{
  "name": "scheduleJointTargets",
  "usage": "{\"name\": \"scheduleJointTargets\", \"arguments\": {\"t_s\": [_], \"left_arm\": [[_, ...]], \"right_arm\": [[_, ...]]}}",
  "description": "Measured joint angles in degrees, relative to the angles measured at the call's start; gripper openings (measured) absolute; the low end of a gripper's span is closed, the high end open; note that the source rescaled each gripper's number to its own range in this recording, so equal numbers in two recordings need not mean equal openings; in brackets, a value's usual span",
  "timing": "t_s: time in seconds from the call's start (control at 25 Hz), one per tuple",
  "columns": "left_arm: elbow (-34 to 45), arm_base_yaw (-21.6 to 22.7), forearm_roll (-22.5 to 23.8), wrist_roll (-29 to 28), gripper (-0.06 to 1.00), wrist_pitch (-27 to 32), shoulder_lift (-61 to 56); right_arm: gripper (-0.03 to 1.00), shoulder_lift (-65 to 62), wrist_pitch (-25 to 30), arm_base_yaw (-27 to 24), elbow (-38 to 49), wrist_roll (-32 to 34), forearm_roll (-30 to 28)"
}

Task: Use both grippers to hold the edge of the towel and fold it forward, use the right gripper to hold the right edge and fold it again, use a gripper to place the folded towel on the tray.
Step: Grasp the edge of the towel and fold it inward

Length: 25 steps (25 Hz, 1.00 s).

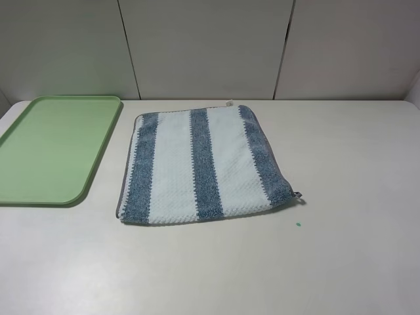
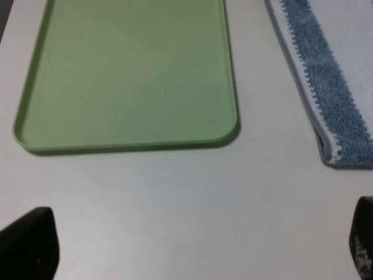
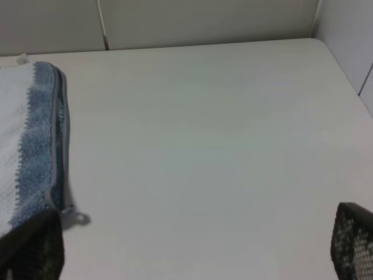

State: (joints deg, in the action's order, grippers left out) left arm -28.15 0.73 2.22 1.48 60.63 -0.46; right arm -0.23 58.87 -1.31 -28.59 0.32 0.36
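The left gripper point(image 2: 195, 251) has its jaws spread wide, one dark tip at each side of its wrist view, with only bare table point(image 2: 175, 198) between them. The right gripper point(image 3: 192, 248) stands the same way, jaws far apart and holding nothing, though one of its tips appears in its view just beside the towel's near corner. From the left wrist we see the near short rim of the green tray point(image 2: 128, 143) and, apart from it, the towel's point(image 2: 335, 93) left blue stripe with its grey binding. The right wrist view gives us what the others do not: the towel's right edge looks doubled, two layers with a dark seam between, and a small grey hanging loop point(image 3: 78, 219) lies on the table at the corner. The high view alone shows the whole layout: the blue-and-white striped towel point(image 1: 200, 164) lies flat in the middle of the table, the tray point(image 1: 98, 157) to its left, close but not touching, a white tag point(image 1: 229, 103) at the towel's far edge, and a green speck point(image 1: 298, 224) near the loop. That view takes in neither arm, so of their pose we can say only that each wrist camera looks down obliquely over the table, and that both grippers are well above it.
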Motion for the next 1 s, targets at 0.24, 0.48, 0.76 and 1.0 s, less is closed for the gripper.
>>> {"name": "scheduleJointTargets", "arguments": {"t_s": [0.24,0.48,0.76,1.0], "left_arm": [[0.00,0.00,0.00,0.00,1.00,0.00,0.00],[0.00,0.00,0.00,0.00,1.00,0.00,0.00],[0.00,0.00,0.00,0.00,1.00,0.00,0.00],[0.00,0.00,0.00,0.00,1.00,0.00,0.00]], "right_arm": [[1.00,0.00,0.00,0.00,0.00,0.00,0.00],[1.00,0.00,0.00,0.00,0.00,0.00,0.00],[1.00,0.00,0.00,0.00,0.00,0.00,0.00],[1.00,0.00,0.00,0.00,0.00,0.00,0.00]]}}
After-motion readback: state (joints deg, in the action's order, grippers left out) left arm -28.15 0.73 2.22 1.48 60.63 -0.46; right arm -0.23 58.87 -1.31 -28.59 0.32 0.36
